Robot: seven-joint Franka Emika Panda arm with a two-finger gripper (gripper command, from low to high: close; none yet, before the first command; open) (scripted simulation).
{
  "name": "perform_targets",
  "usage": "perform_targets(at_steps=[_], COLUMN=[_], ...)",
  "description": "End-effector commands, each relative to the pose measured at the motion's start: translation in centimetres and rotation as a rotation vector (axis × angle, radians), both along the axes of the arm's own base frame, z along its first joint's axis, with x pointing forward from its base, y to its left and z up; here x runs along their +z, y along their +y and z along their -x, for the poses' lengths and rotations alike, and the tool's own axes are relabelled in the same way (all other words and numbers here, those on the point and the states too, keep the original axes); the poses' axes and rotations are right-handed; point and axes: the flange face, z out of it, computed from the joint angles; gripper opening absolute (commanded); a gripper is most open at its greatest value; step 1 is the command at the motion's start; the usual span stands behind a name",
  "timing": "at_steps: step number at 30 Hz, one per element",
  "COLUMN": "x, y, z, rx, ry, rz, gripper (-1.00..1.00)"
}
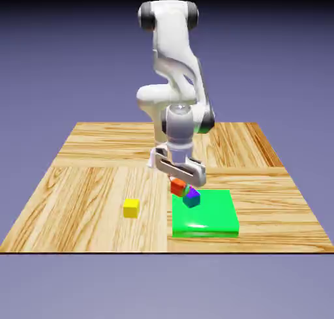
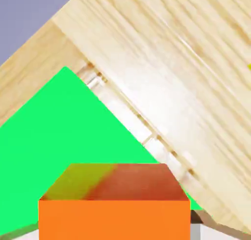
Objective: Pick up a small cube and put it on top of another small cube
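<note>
My gripper [image 1: 178,182] is shut on the small orange-red cube [image 1: 177,186], held just above the far left corner of a flat green pad [image 1: 207,216]. In the hand view the orange-red cube [image 2: 114,204] fills the bottom middle between the grey fingertips [image 2: 198,230], with the green pad [image 2: 68,131] beneath it. The small yellow cube [image 1: 130,208] sits alone on the wooden table [image 1: 91,161], toward the exterior view's left of the gripper. Only a yellow sliver [image 2: 249,66] of it shows at the hand view's right edge.
A blue-purple cube [image 1: 191,197] rests on the green pad right beside the held cube, toward the exterior view's right. The table's front edge [image 1: 85,251] runs just below the pad and the yellow cube.
</note>
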Motion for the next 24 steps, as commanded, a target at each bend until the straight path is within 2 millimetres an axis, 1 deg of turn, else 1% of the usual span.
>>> perform_targets(at_steps=[1,4,8,10,11,12,13,19,20,21,22,24], x=[0.1,0.3,0.6,0.7,0.1,-0.3,-0.3,-6.7,-7.3,-7.3,-7.3,-5.2], y=[-1.2,-4.9,-9.7,-12.0,-13.6,-14.3,-14.3,-14.2,-14.2,-14.2,-14.2,-14.2], z=[0.0,0.2,1.0,1.6,2.7,3.4,3.4,3.5,3.6,3.6,3.6,3.3], rx=[0.015,0.060,0.120,0.150,0.122,0.098,0.098,0.098,0.098,0.098,0.098,0.099], ry=[0.003,0.012,0.023,0.028,0.038,0.044,0.044,0.043,0.043,0.043,0.043,0.042], rz=[0.001,0.001,-0.001,-0.004,-0.015,-0.022,-0.022,-0.024,-0.022,-0.022,-0.022,-0.027], gripper=[-1.00,-1.00,-1.00,-1.00,-1.00,-1.00,-1.00,-1.00,-1.00,1.00,1.00,1.00])
